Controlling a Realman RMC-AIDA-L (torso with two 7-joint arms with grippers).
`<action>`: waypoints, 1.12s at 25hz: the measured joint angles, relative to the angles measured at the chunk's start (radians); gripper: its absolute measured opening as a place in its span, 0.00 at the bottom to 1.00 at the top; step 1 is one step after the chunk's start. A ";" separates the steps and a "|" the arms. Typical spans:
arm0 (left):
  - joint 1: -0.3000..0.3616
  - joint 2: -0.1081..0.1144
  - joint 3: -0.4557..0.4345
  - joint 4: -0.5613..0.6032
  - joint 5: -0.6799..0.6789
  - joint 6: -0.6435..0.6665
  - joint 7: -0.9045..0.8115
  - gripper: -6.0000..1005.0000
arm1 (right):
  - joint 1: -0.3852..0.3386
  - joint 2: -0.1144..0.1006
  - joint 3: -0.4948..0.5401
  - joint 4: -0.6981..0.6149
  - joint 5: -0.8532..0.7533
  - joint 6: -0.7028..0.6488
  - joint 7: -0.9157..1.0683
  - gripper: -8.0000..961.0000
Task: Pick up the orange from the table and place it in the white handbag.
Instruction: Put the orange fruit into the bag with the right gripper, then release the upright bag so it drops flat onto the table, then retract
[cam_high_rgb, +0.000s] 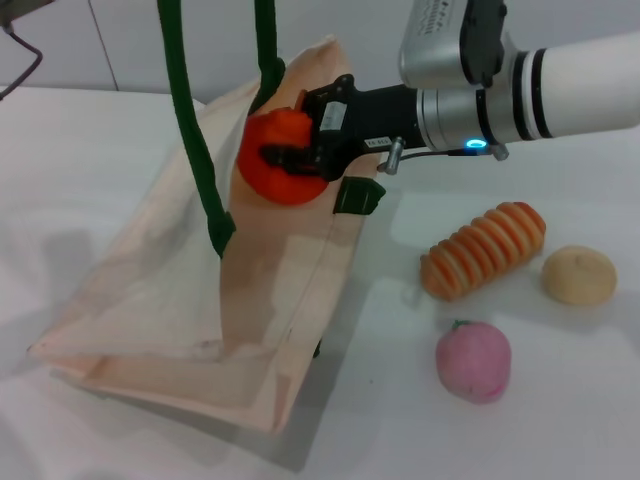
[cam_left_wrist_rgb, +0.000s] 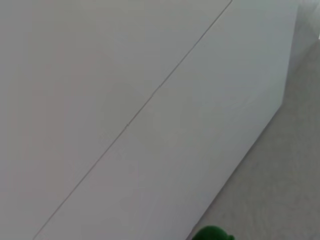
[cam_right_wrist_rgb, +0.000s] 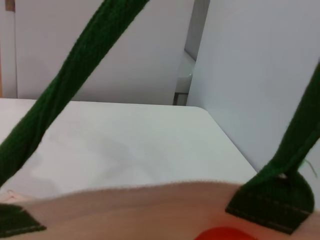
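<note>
Head camera looks down from above at the table (cam_high_rgb: 560, 420) and bag (cam_high_rgb: 200, 300). Right wrist camera sits close over the bag's rim (cam_right_wrist_rgb: 150, 192) (shared with the head view), facing the table's far edge. Left wrist camera faces a blank wall (cam_left_wrist_rgb: 125, 100).

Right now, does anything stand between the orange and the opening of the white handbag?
Nothing visible does. The right gripper holds the orange at the mouth of the white handbag, whose green handles are lifted upward and leave the opening free. The long bread lies aside on the table.
</note>
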 joint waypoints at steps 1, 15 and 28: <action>0.001 0.001 0.000 0.000 0.000 -0.001 0.000 0.12 | 0.000 -0.001 -0.001 0.000 -0.001 0.001 0.005 0.35; 0.019 0.004 -0.001 0.002 -0.002 -0.026 0.000 0.15 | -0.042 -0.006 -0.127 -0.120 -0.007 0.061 0.175 0.82; 0.066 0.029 -0.001 0.091 -0.014 -0.143 -0.001 0.22 | -0.280 -0.009 -0.163 -0.487 -0.006 0.109 0.378 0.92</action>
